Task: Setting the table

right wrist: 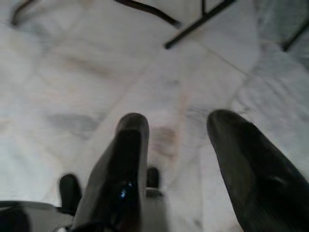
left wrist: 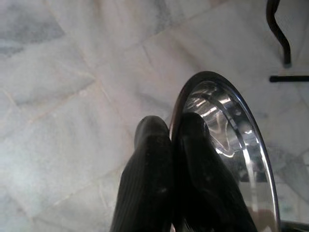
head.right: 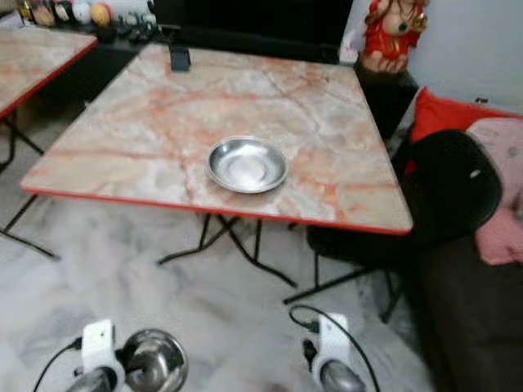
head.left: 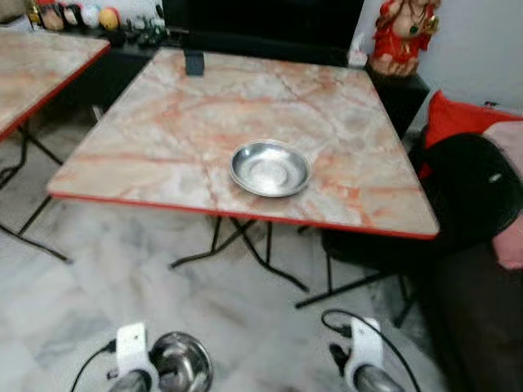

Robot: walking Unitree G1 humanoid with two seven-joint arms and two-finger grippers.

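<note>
A steel bowl (head.left: pixel 270 167) rests on the marble-patterned folding table (head.left: pixel 163 131), close to its near red edge. A second steel bowl (head.left: pixel 181 363) is held low over the floor, down at my left side. In the left wrist view my left gripper (left wrist: pixel 170 130) is shut on that bowl's rim (left wrist: pixel 251 145), one finger inside and one outside. My right gripper (right wrist: pixel 178 125) hangs open over the floor with nothing between its fingers (right wrist: pixel 125 159).
A black chair (head.left: pixel 466 196) stands at the table's right corner, beside a dark sofa with red and pink cushions (head.left: pixel 462 118). A second marble table (head.left: pixel 37 65) is at the far left. A dark cabinet with ornaments (head.left: pixel 82 16) and a red statue (head.left: pixel 402 33) stand behind. White marble floor (head.left: pixel 122 269) lies before me.
</note>
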